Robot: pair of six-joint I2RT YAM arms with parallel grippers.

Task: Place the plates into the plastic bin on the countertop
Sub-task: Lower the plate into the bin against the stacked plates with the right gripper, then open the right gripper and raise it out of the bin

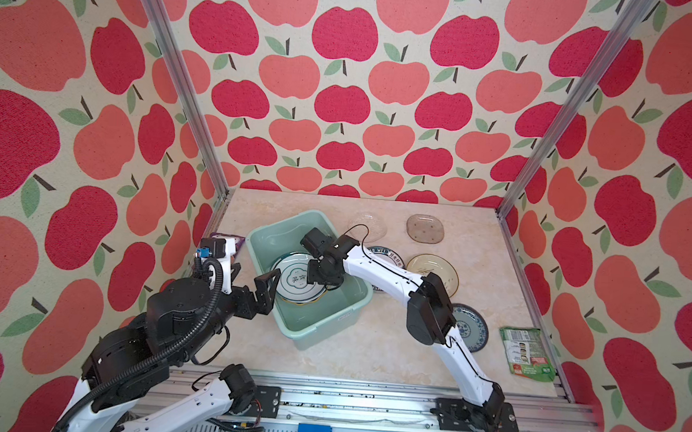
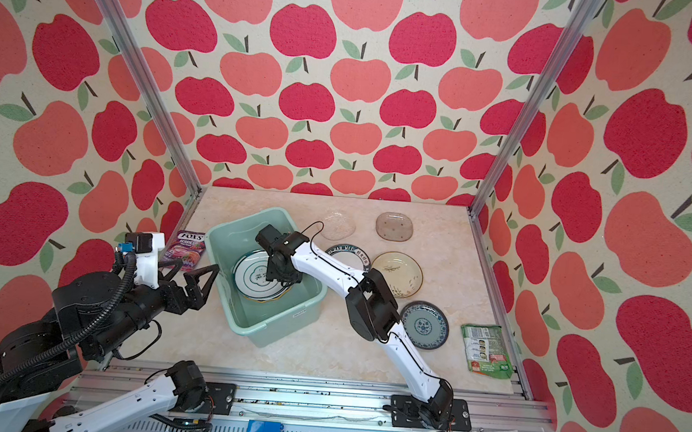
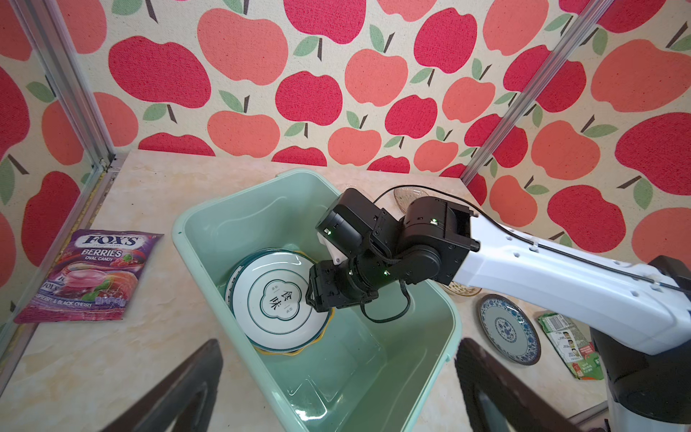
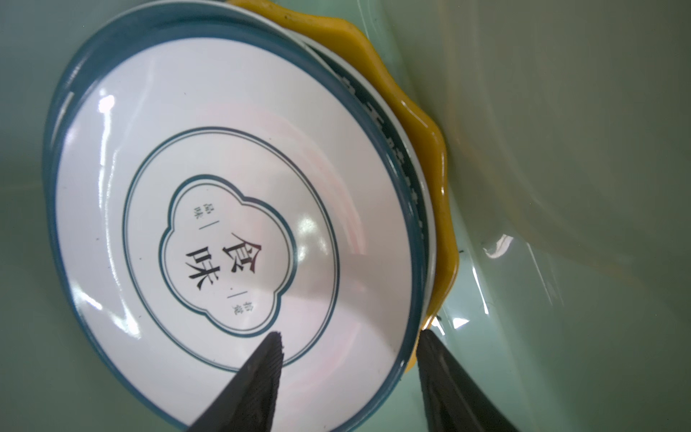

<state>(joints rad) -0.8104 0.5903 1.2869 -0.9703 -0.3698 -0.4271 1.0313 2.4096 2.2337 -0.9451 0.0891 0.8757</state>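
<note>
The bin (image 1: 324, 326) stands on the desk (image 1: 368, 352) and already holds a stack of 3 plates: a white plate (image 4: 224, 224) with a teal rim on top, a dark-rimmed plate (image 4: 404, 168) under it, and a yellow plate (image 4: 430, 149) at the bottom. The right jaws are down inside the bin at the edge of this stack. In the right wrist view they stand apart, with one fingertip (image 4: 275, 344) above the inner face of the white plate and the other outside its rim. There is a clear gap, so they grip nothing and the plate lies free. The left jaws are spread wide and empty at the bin's left wall; whether they touch it I cannot tell. 5 plates remain on the desk to the right of the bin: a clear glass plate (image 1: 366, 224), a brown glass plate (image 1: 425, 229), a lettered plate (image 1: 389, 254) partly hidden by the right arm (image 1: 378, 269), a cream plate (image 1: 428, 266) and a blue plate (image 1: 472, 328). I judge that all are stiff, smooth and breakable, the 2 glass ones most of all, and not heavy. They lie flat, so the only hold is the raised rim, and the glossy edge may slip if the hold is shallow.
</note>
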